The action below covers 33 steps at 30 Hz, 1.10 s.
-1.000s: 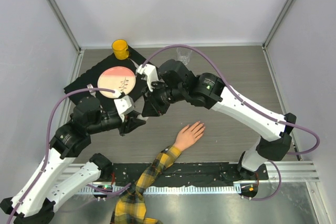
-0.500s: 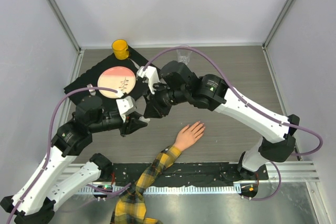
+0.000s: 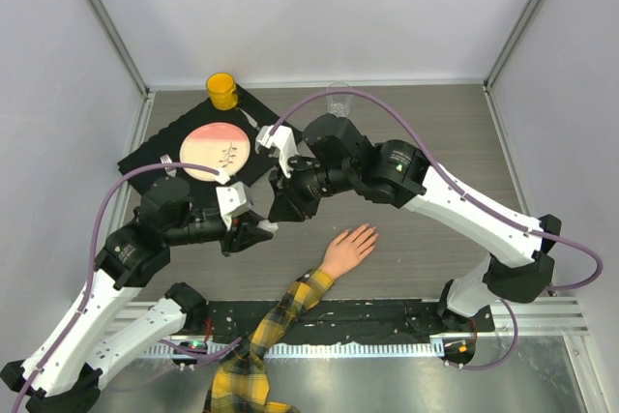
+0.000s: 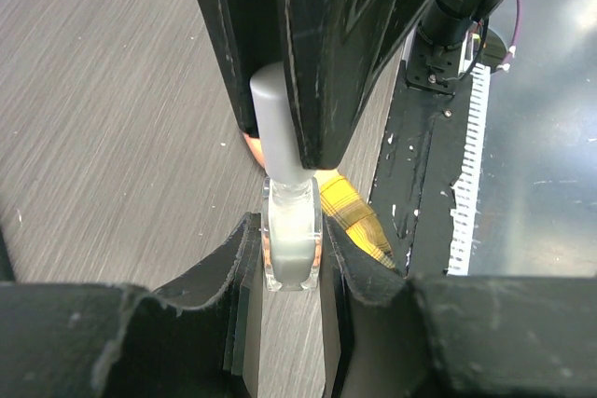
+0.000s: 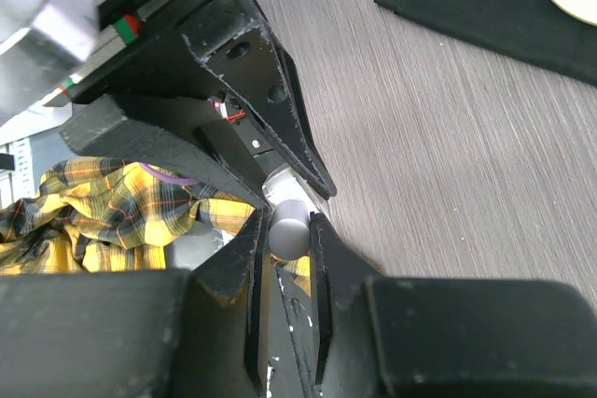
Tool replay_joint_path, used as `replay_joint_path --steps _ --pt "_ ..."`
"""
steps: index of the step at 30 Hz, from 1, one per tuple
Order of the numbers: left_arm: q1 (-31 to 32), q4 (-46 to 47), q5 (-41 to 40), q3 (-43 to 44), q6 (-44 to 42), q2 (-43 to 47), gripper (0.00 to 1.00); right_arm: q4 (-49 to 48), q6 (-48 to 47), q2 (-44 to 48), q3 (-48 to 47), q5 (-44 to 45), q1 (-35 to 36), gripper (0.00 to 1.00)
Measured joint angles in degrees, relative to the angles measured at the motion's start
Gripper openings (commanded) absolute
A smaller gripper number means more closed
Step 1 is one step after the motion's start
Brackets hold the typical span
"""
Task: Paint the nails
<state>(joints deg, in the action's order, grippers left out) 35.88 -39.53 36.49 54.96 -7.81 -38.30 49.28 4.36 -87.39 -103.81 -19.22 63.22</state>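
Looks like a robot lab test cell: plain grey panel walls (image 3: pixel 319 7) on aluminium framing (image 3: pixel 106 21) box in a wood-grain table (image 3: pixel 435 132). White arms (image 3: pixel 464 208) bolted at a metal rail (image 3: pixel 551 314), purple cables (image 3: pixel 111 191) hanging loose.

Within the last second the left gripper (image 3: pixel 261 231) and the bottle (image 4: pixel 292 244) it clamps have edged toward the near edge, the right gripper (image 3: pixel 280 212) on the cap (image 5: pixel 289 227) has shifted toward the near edge, and the right arm (image 3: pixel 464 205) has swung its elbow outward.
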Motion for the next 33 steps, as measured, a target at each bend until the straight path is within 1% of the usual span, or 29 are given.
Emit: replay_joint_path --steps 33 --pt "0.0 -0.66 -1.38 0.0 -0.15 0.04 0.0 -0.61 0.02 1.66 1.2 2.75 0.11 0.01"
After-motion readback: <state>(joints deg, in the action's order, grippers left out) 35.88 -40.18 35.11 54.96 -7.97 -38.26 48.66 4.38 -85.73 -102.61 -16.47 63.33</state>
